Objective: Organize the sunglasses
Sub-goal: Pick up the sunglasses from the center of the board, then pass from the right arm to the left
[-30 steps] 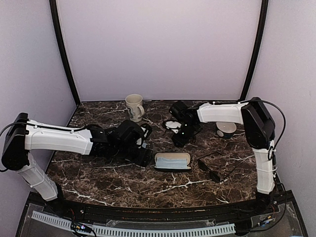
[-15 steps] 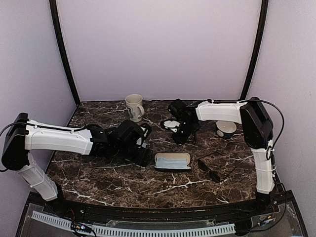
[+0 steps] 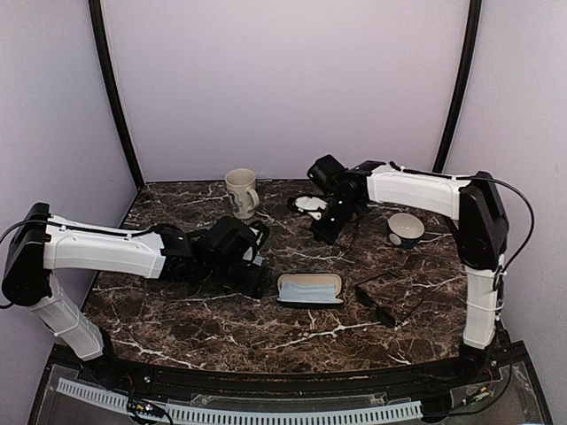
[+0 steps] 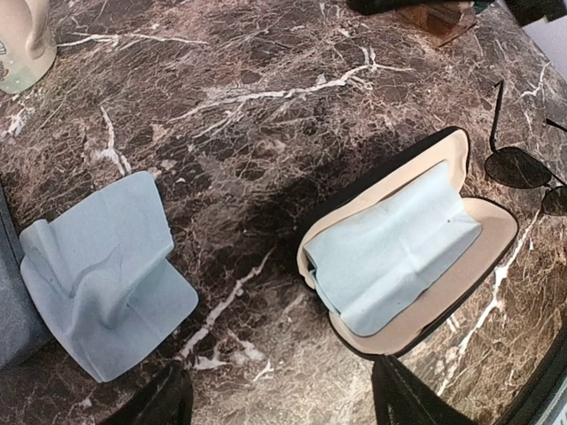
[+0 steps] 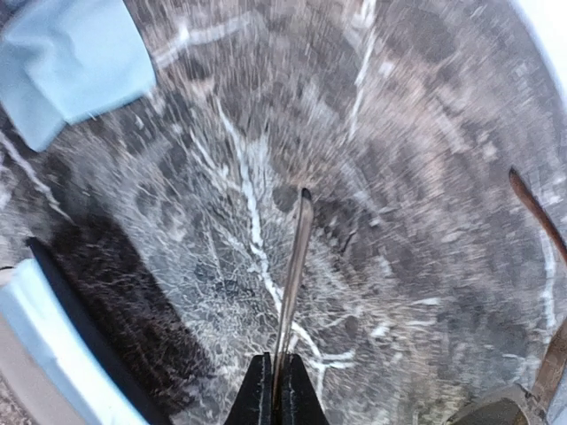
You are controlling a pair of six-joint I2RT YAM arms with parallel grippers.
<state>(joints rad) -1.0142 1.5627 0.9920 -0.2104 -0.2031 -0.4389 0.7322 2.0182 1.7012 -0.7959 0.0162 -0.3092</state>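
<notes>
My right gripper (image 5: pixel 275 359) is shut on one thin temple arm (image 5: pixel 292 274) of the brownish-framed sunglasses (image 3: pixel 308 204). It holds them above the back middle of the table; the other temple (image 5: pixel 534 208) shows at the right edge of the blurred right wrist view. The black-framed sunglasses (image 3: pixel 381 303) lie unfolded on the table at the right, also visible as dark lenses (image 4: pixel 521 168). An open black case (image 3: pixel 310 289) with a light-blue cloth (image 4: pixel 390 257) inside lies mid-table. My left gripper (image 4: pixel 283 409) stands open just left of that case, holding nothing.
A loose light-blue cloth (image 4: pixel 106 283) lies on the marble beside a grey-blue case (image 4: pixel 9 310) at the left edge. A cream mug (image 3: pixel 241 192) stands at the back. A bowl (image 3: pixel 406 229) sits at the back right under the right arm.
My right gripper has shut on the temple arm and moved straight up with the brownish sunglasses. The left arm has not moved.
</notes>
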